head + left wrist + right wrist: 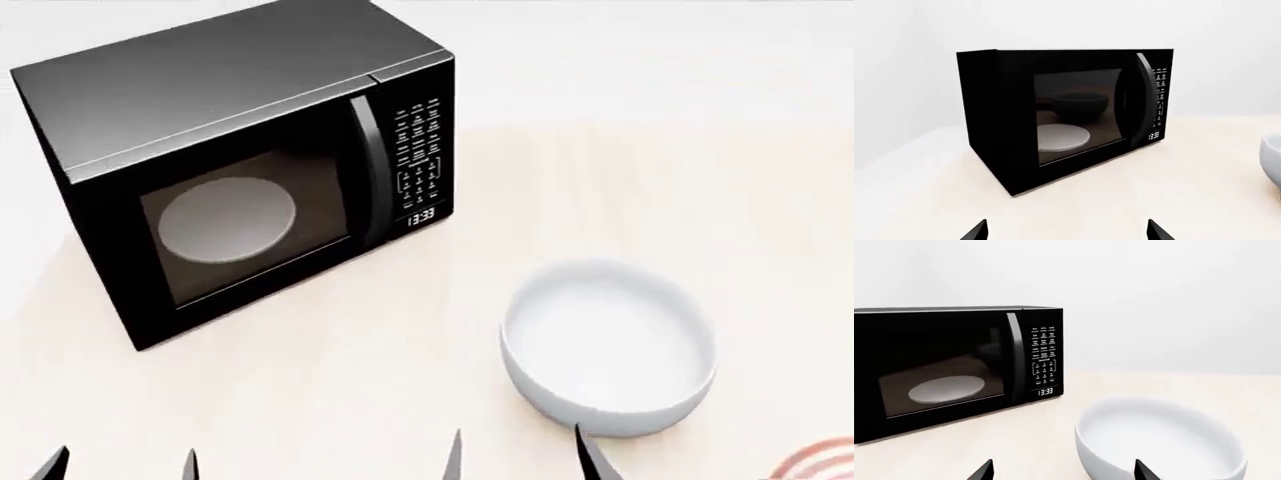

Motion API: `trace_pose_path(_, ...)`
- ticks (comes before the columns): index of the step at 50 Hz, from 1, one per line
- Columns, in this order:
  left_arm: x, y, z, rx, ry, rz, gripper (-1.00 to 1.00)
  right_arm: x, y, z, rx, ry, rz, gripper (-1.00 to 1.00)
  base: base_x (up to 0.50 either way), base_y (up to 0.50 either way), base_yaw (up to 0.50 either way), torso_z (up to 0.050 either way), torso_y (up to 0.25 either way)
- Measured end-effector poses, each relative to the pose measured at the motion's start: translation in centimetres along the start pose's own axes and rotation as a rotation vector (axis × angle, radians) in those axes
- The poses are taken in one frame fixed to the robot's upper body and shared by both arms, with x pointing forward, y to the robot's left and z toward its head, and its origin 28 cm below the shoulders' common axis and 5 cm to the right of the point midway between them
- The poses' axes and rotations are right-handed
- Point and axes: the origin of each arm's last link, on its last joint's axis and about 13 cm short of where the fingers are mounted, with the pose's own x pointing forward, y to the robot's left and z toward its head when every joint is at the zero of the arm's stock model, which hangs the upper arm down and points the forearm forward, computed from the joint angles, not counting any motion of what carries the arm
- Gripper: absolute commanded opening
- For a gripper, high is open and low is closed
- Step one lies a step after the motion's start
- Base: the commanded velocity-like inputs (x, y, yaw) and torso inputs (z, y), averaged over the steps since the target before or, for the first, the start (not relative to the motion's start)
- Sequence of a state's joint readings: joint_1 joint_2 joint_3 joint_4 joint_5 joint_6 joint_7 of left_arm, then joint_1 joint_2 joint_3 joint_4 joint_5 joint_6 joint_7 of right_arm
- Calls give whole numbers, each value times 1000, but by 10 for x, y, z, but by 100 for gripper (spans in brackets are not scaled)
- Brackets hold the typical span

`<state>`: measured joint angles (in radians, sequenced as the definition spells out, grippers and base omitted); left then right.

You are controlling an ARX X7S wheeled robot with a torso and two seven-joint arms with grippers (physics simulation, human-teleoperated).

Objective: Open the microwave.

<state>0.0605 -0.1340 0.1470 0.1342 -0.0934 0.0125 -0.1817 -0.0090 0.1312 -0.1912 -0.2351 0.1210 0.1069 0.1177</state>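
The black microwave (240, 160) stands on the pale counter at the left, door shut, with a white turntable (227, 220) behind the tinted window. Its vertical handle (370, 160) sits between window and button panel (422, 150); the clock reads 13:33. It also shows in the left wrist view (1054, 115) and the right wrist view (954, 370). My left gripper (123, 468) is open and empty near the front edge, well short of the microwave. My right gripper (523, 458) is open and empty, just in front of the white bowl.
A large white bowl (609, 345) sits on the counter to the right of the microwave, also in the right wrist view (1161, 440) and at the edge of the left wrist view (1271, 157). A red-striped object (821, 462) peeks in at the lower right corner.
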Motion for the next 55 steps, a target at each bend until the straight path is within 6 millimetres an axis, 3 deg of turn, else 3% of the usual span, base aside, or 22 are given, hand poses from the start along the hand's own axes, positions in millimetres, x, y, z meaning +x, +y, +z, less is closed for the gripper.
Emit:
trace_pose_path(18, 0, 0, 0, 2, 1, -3, 100, 1, 1, 0, 3, 0, 6, 100, 432, 361, 0, 0, 1)
trace_pose_path(25, 0, 0, 0, 1, 1, -3, 100, 3, 1, 2, 11, 7, 8, 100, 0, 0, 0, 0, 0)
trace_pose_path(55, -1, -1, 0, 11, -4, -9, 100, 51, 5, 49, -18, -32, 61, 100, 0, 0, 0, 3, -158)
